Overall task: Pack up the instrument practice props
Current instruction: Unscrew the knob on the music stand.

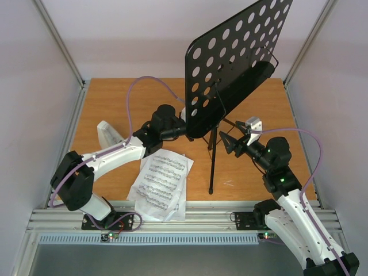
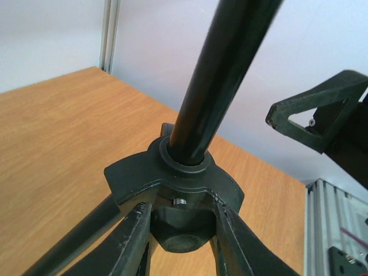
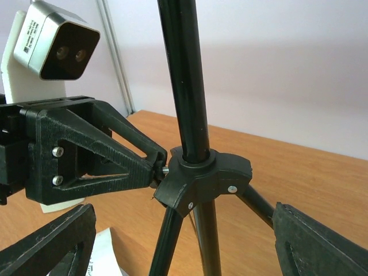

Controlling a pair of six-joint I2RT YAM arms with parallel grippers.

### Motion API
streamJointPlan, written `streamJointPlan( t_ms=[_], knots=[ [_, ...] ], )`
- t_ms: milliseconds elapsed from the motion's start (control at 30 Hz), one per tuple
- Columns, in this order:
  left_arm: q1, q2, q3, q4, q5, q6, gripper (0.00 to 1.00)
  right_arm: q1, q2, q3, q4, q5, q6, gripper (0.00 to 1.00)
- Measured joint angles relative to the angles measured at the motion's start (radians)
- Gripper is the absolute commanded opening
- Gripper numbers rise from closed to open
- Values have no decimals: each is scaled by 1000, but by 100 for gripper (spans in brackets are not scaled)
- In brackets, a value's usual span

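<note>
Music stand (image 1: pixel 230 63) upright in the middle of the table (image 1: pixel 109 98), pole (image 3: pixel 187 86) running straight up and down, and the perforated desk (image 1: pixel 247 40) on top tilted, its long side slanting from near-left up to far-right with the holed face turned to the near side. Down low, the left gripper (image 2: pixel 179 215) has its jaws pinched on the tripod hub (image 3: pixel 201 181), one fingertip (image 3: pixel 150 164) right on the hub's side. The right gripper (image 1: pixel 232 142) sits just beside the stand on its right, jaws spread wide toward it with nothing between them, touching nothing. One thin leg (image 1: pixel 211 167) reaches toward the near edge, its foot close to the rail. The sheet-music pages (image 1: pixel 161 184) lie flat to the left of that leg, fanned a little, their near corners hanging over the table edge onto the metal rail (image 1: pixel 230 214). The white metronome (image 1: pixel 107 135) stands by the left edge, partly hidden behind the left arm. Bare wood lies open at the far left and to the right of the stand; white walls close in on three sides
</note>
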Motion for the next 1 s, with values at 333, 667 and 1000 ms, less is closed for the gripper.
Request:
streamJointPlan(
  t_ms=[333,667,1000],
  knots=[
    [1,-2,-2,-1,-3,-317,7,0,-23,-10,-24,13,4,85],
    [13,-2,-22,37,24,-527,6,0,-97,-25,-66,69,25,86],
    [34,16,-41,103,90,-642,29,0,-129,-45,-89,131,32,86]
  ],
)
